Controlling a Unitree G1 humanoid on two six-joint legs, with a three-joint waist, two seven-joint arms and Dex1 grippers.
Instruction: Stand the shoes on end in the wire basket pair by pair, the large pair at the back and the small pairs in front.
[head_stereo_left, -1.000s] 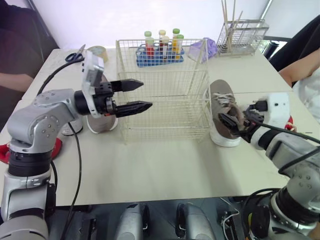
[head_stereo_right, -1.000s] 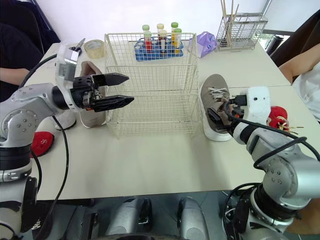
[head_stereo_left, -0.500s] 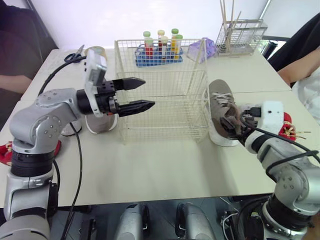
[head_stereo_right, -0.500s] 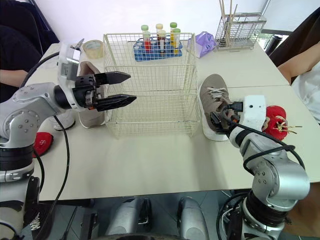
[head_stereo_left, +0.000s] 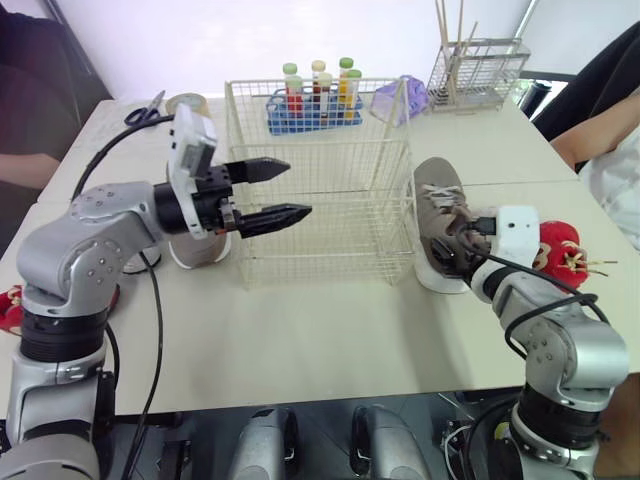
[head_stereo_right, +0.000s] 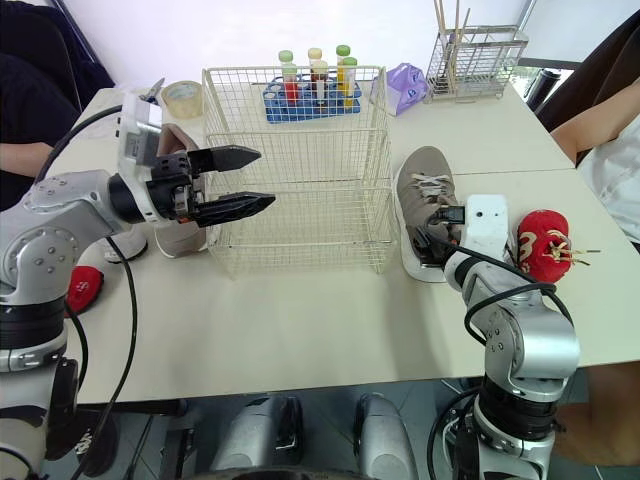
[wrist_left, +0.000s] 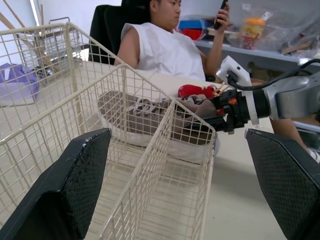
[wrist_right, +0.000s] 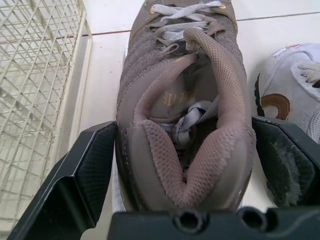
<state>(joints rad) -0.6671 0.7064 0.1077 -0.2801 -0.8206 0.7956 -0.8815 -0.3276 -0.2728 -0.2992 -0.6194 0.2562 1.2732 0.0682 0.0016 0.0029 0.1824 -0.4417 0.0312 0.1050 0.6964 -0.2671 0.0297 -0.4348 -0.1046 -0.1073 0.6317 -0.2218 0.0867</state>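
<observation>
Shoes of the large pair lie apart on the surface (head_stereo_left: 320, 330). One taupe shoe (head_stereo_left: 438, 215) rests on its sole with its heel inside the right hand (head_stereo_right: 432, 238). In the right wrist view we see both black fingers open on either side of that heel, so this hand is not yet gripping the shoe. The toe points away from the hand. Just beside the right hand, on the side towards the left hand, stands the wire basket (head_stereo_left: 325, 192), close to the shoe's flank. On the right hand's outer side, near it, lies a small red shoe (head_stereo_right: 540, 245). The left hand (head_stereo_left: 298, 187) hovers above the surface with its two fingers spread wide and nothing between them. Its tips are at the basket's near side wall and point towards the right hand. Just behind the left hand we see the second taupe shoe (head_stereo_right: 172, 225) lying on the surface outside the basket.
</observation>
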